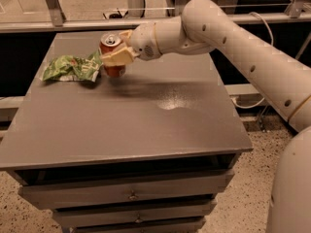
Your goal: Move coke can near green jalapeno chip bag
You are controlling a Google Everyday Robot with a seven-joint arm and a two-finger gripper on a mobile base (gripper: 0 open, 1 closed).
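While the white arm [233, 38] reaches in from the right across the grey table [146, 125], the gripper [112, 57] hangs over the table's far left part. Its cream fingers [118, 57] are clamped around the middle of the coke can [109, 41]. The can stands upright in that grasp, silver top and pull tab facing up, with a band of red showing below the front finger. A dark shadow lies under it, and whether its base touches the tabletop or hangs just above it is hard to say. The green jalapeno chip bag [70, 68] lies crumpled and flat just to the can's left, its near edge right beside the can and the fingertip. Beneath the tabletop, the front shows stacked drawers [121, 198] with small knobs.
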